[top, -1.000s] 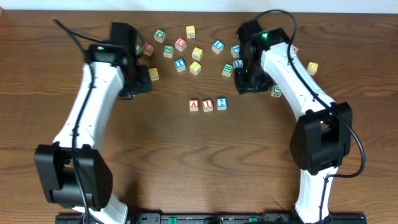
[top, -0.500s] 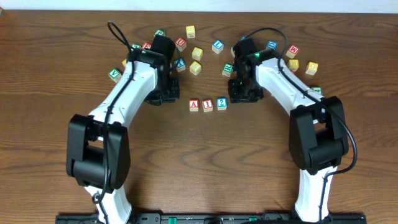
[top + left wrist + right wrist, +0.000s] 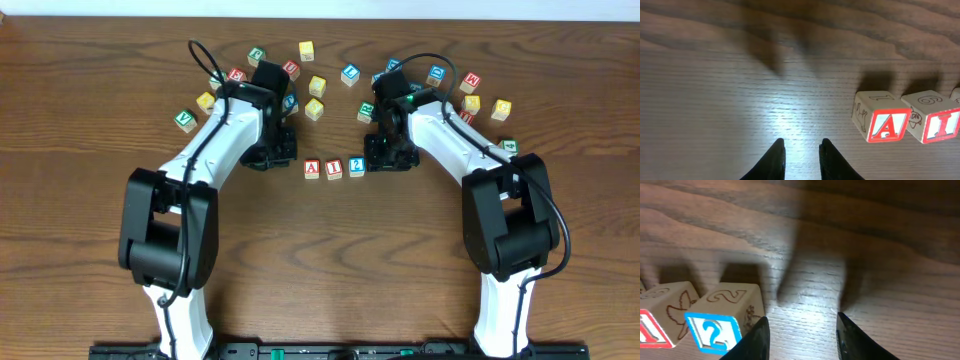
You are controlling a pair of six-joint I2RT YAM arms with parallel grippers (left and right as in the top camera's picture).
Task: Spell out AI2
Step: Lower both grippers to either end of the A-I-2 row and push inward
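I am looking at a dark wood-grain bench (image 3: 320,260), with both arms stretched forward and elbowed inward, wrists low on either side of a short row at mid-bench. The left gripper (image 3: 801,159) hangs near the A block (image 3: 881,123) with only a narrow, empty gap, while the right gripper (image 3: 802,339) sits just beside the 2 block (image 3: 725,320), spread wider and also empty. I count three blocks in that row, the I block (image 3: 334,169) between the other two, and more than a dozen loose blocks (image 3: 317,86) behind, some hidden under the arms.
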